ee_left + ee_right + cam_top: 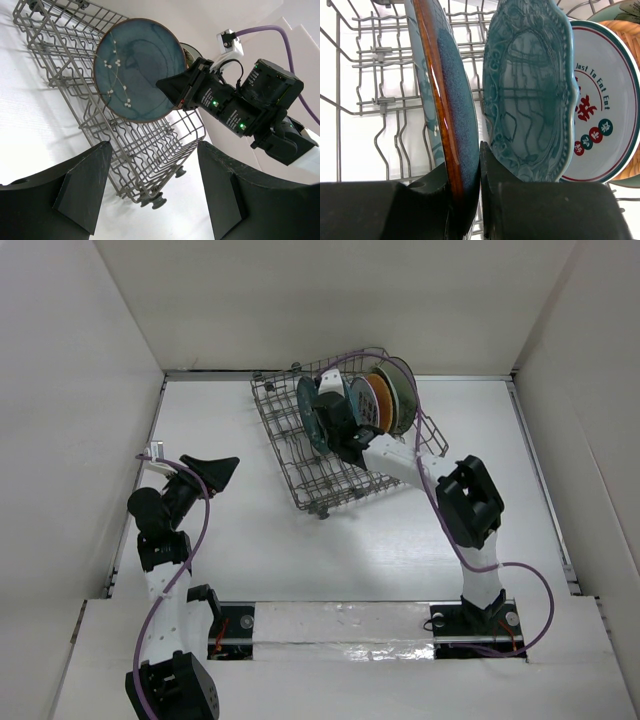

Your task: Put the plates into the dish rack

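Firmly, the right gripper [479,167] pinches the rim of the dark teal glazed round plate [451,100], upright in the grey wire dish rack [370,75] beside a teal scalloped plate [530,100]. It looks stiff, slick and chippable, so a rim hold suits; the left gripper [154,155] hangs partly open.

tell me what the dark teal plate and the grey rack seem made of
The round dark teal plate looks like glazed ceramic: glossy highlights, mottled blue glaze, brown rim. The rectangular grey wire dish rack looks like metal wire, matt; coating unclear.
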`<state>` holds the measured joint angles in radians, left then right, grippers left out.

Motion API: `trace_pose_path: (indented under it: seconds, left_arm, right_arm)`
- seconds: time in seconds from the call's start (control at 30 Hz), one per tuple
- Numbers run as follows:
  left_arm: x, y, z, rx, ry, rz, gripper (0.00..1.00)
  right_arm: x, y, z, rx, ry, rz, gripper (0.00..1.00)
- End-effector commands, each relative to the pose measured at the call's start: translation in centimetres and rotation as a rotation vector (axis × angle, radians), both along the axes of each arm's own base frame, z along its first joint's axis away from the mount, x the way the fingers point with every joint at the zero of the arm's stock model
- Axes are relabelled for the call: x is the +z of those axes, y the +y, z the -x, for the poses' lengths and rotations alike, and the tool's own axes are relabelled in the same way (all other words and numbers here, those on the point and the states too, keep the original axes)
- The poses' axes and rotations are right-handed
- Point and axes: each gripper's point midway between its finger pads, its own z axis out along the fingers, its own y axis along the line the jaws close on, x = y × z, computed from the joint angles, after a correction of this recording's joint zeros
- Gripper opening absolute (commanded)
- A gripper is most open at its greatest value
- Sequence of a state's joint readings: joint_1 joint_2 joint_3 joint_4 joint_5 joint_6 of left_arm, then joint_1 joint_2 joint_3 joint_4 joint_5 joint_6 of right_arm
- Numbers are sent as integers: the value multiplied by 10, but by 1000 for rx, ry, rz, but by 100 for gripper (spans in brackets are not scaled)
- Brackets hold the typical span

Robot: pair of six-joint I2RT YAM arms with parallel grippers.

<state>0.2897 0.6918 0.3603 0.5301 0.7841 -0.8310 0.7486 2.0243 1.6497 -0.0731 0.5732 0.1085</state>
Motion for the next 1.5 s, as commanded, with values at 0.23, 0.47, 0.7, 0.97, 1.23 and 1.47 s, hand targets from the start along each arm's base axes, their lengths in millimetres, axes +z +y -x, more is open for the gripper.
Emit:
trace_pose_path:
  seconds: [0.23,0.47,0.7,0.97,1.23,1.47]
  left_arm:
    - [9,3,-1,22,-46,-39,66]
    - [5,7,-4,42,-20,-53,66]
    - [5,8,-5,47,-13,-63,67]
    - [1,3,-7,-1,2,-56,68]
    - [4,-1,-6,-30,-3,-57,70]
    - [62,-15,11,-72,-167,-47,70]
  right_arm:
    - [22,43,15,-24,-150,-61,6]
    - [20,47,23,-13,-136,-62,37]
    - [77,48,40,63,-165,-171,74]
    - [136,32,76,161,-193,-278,100]
    - [184,-35,130,90,-283,-430,100]
    - [256,-145,206,23,-547,-740,99]
